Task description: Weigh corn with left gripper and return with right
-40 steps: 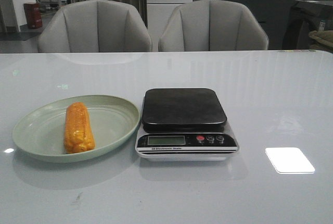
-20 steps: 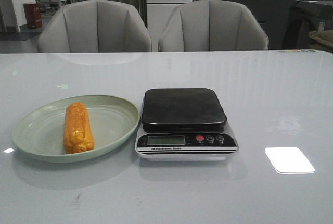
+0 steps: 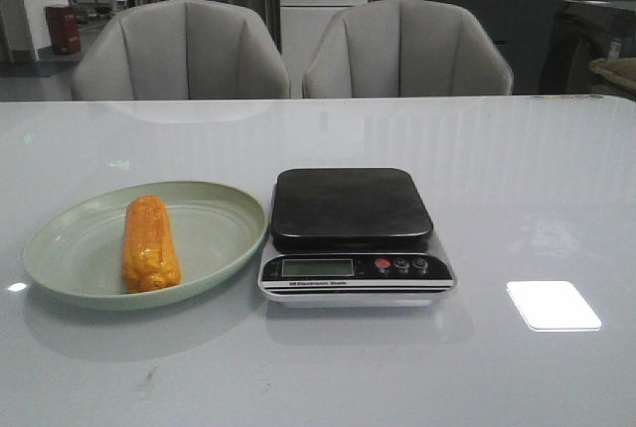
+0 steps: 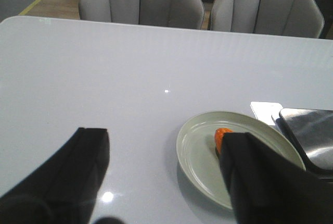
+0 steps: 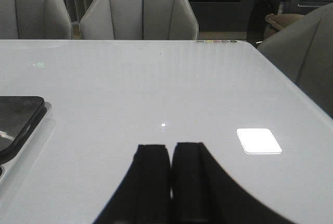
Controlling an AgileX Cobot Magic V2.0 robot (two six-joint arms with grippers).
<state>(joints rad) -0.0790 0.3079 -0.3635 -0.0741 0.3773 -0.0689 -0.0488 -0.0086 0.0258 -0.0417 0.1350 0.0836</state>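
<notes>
The corn (image 3: 149,244), a stubby orange-yellow cob, lies lengthwise on a pale green plate (image 3: 70,248) left of the scale (image 3: 353,233), whose black platform is bare. In the left wrist view my left gripper (image 4: 165,153) is open and empty, held above the table short of the plate (image 4: 197,153); one finger (image 4: 260,182) hides most of the corn (image 4: 222,136). In the right wrist view my right gripper (image 5: 170,156) is shut and empty over the bare table, to the right of the scale (image 5: 15,120). Neither gripper shows in the front view.
Two grey chairs (image 3: 184,50) (image 3: 407,50) stand behind the table's far edge. A bright light patch (image 3: 553,305) reflects off the glossy white tabletop right of the scale. The scale's display and buttons (image 3: 397,266) face the front.
</notes>
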